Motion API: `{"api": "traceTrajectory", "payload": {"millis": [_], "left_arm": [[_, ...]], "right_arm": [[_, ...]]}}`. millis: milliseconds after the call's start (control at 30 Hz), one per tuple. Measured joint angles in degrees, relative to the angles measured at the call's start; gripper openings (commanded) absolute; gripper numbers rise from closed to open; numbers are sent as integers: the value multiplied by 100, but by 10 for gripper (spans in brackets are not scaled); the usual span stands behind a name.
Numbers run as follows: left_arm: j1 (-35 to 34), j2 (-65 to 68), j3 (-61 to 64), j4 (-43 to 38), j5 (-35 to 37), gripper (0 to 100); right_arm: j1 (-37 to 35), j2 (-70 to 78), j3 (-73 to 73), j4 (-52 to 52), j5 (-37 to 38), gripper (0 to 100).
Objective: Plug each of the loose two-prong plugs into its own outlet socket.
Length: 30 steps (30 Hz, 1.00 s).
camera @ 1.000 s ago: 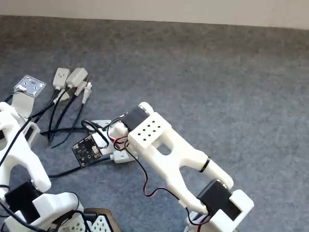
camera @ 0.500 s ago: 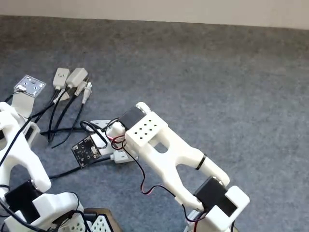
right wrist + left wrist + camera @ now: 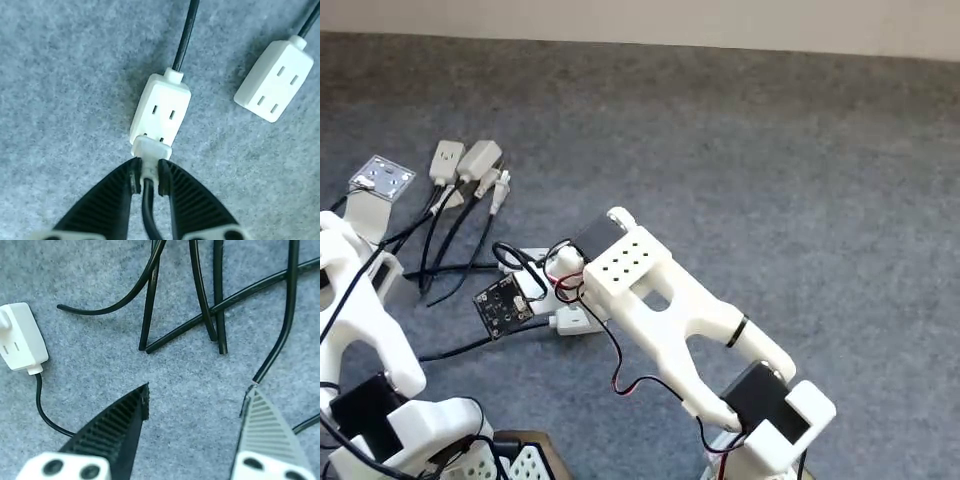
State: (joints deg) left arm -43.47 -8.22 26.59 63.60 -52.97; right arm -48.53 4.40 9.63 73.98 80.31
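Grey, carpet-like fabric covers the surface (image 3: 60,75) under both arms. The right end effector (image 3: 148,182) is clamped on a white two-prong plug (image 3: 150,149). Its black fingers (image 3: 110,200) press the plug's neck from both sides, and the plug's black cord (image 3: 149,207) runs back between them. Directly ahead of the fingertips, the plug's front face touches the near end of a white outlet socket (image 3: 161,107). No prongs show between the two, so how deep the plug sits cannot be told. The socket lies flat in line with the end effector, and its own black lead (image 3: 184,35) runs away from the far end. A second outlet socket (image 3: 274,80) lies farther ahead and off to one side, apart from the first and turned at an angle.

The left end effector (image 3: 199,389) is spread wide with nothing between its fingers (image 3: 120,425), hanging over bare fabric. Ahead of it, several black cords (image 3: 210,300) cross one another. Off to one side lies a white block (image 3: 20,342) with two slots, on a thin black cord, well clear of the fingertips.

From above, the right arm (image 3: 660,300) reaches in over the tangle of cords, and the left arm (image 3: 360,330) stands at the edge.
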Motion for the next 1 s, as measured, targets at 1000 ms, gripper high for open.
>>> {"api": "traceTrajectory", "payload": {"millis": [1000], "left_arm": [[0, 0, 0, 0, 0, 299]], "right_arm": [[62, 1116, -1196, 185, -1943, 342]]}}
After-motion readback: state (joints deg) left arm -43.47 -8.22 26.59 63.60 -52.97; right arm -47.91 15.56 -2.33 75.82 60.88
